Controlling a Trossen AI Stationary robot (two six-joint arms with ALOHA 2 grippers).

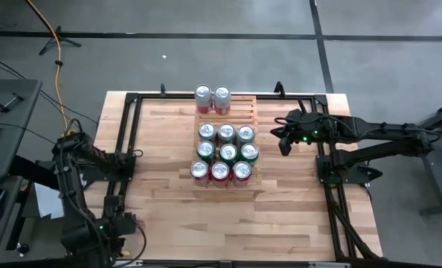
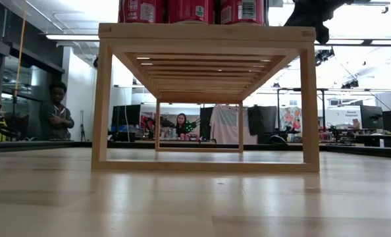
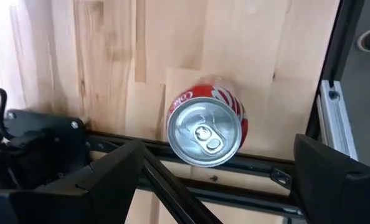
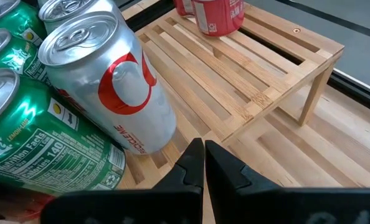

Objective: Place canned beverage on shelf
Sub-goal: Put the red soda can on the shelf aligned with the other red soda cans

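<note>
Bright overhead lighting (low view backlit); foreground tabletop [image 2: 195, 204] blurred.

Beyond your table's far edge, a yellow cable [image 1: 56, 45] trails across the grey floor [image 1: 206, 59], which dark seam lines cross. You work on a pale butcher-block wooden tabletop [image 1: 169, 216] carrying a black metal frame [image 1: 124, 134]. Looking level across it, you see two people in the room behind: one standing with arms folded [image 2: 55, 112], another seated at a far desk [image 2: 181, 124]. Long ceiling light strips [image 2: 77, 37] glow overhead, and dark monitors [image 2: 126, 117] line the back.
</note>
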